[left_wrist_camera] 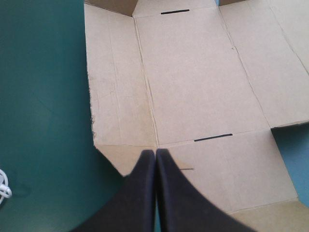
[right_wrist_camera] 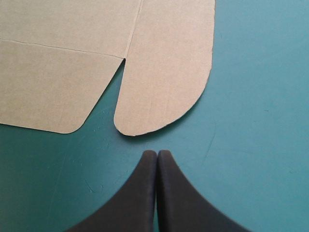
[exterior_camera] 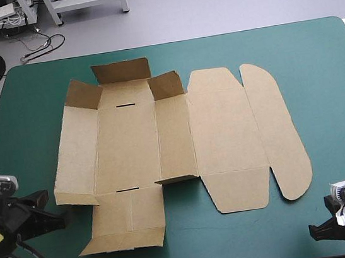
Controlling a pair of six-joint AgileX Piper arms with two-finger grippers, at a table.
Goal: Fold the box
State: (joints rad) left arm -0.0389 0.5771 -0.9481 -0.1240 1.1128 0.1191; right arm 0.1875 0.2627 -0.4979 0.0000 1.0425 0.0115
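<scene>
**Desk:** Starting on your left, what is your hand doing?

**Me:** My left gripper (left_wrist_camera: pixel 155 152) is hovering at the near left corner of the box (exterior_camera: pixel 161 137). Its two black fingers are pressing together into one point and pinching nothing. The tips are showing over the board just short of a narrow slot (left_wrist_camera: pixel 213 138), but they are not touching it.

**Desk:** And the box itself?

**Me:** It is lying opened out on the teal-green table (exterior_camera: pixel 316 59), around the middle and reaching toward the left. The brown sheet is mostly flat. At its far left end the end flap (exterior_camera: pixel 120 71) and the two corner flaps beside it are standing up. The near flap (exterior_camera: pixel 128 220) is stretching toward me, creased along its outer strip. Further right the wide panels are lying flat, ending in a long rounded flap (exterior_camera: pixel 279 134).

**Desk:** And your right?

**Me:** My right gripper (right_wrist_camera: pixel 157 152) is hanging over bare cover with its fingers pressed together, gripping nothing. It is sitting just short of that rounded flap's near end and is not touching it
</scene>
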